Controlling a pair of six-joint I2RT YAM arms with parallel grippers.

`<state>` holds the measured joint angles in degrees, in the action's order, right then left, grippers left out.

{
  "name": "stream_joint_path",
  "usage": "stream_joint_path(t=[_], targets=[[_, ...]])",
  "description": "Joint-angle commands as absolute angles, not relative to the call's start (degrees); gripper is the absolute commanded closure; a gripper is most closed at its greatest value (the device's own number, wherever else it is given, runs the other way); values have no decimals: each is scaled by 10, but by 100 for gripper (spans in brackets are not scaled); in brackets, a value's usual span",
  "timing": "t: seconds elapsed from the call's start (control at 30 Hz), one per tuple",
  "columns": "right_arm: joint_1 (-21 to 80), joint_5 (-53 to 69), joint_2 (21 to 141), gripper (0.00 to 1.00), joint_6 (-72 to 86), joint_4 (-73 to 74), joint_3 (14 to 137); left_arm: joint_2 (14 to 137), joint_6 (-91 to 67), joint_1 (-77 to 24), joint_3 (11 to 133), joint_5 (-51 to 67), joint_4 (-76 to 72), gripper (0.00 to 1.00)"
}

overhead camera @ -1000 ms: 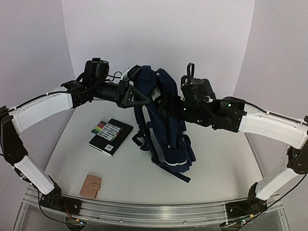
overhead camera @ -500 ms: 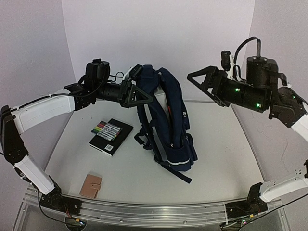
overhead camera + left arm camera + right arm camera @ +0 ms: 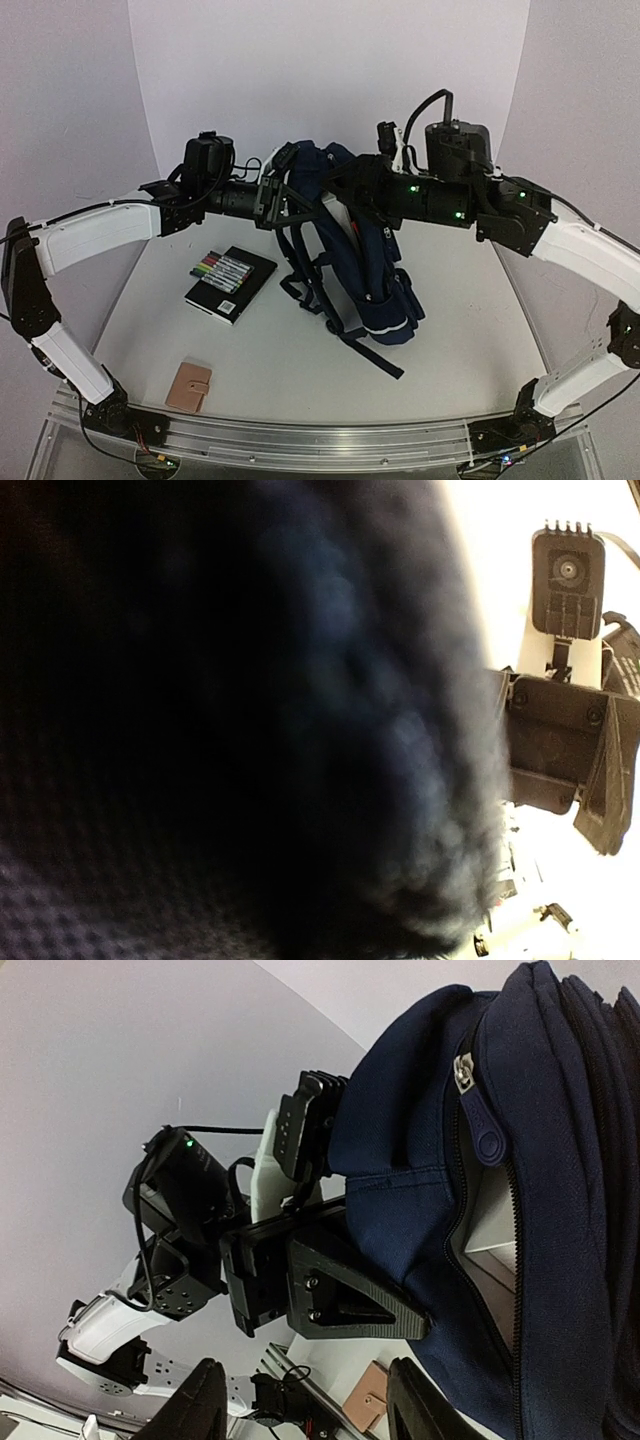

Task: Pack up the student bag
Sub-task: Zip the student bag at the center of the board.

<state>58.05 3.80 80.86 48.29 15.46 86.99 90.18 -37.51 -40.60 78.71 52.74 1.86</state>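
Observation:
The student bag (image 3: 360, 260), dark navy with light-grey stripes, stands upright at the table's middle. My left gripper (image 3: 288, 198) is shut on the fabric at the bag's top left edge; the right wrist view shows its finger (image 3: 350, 1305) pressed on the bag (image 3: 560, 1160). The left wrist view is filled by dark bag fabric (image 3: 220, 730), which hides its own fingers. My right gripper (image 3: 335, 185) hovers open and empty at the bag's top, its fingertips (image 3: 205, 1400) spread wide. The zipper is partly open, showing a pale inside (image 3: 490, 1250) below the zipper pull (image 3: 487, 1140).
A black notebook (image 3: 245, 295) lies left of the bag with a pack of coloured markers (image 3: 222, 270) on it. A tan wallet (image 3: 189, 387) lies near the front left edge and also shows in the right wrist view (image 3: 372, 1400). White walls close the back and sides.
My right arm pulled away up and to the right, then swung back to the bag's top, gripper open. The bag's bottom shifted slightly right. The left gripper kept its hold.

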Motion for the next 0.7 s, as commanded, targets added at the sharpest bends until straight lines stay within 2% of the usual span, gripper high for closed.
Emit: stream_joint_path(t=[0.0,0.2,0.53,0.67], targets=[[558,-5,823,50,519,114,894,898,-382,-414,760,513,-51,100],[543,-56,838,50,527,113,884,873,-377,-415,734,515,-57,100],[537,-24,882,53,516,116,904,873,-382,-419,726,523,-66,100],[537,-64,872,54,520,134,872,874,-382,-420,728,527,-73,100]])
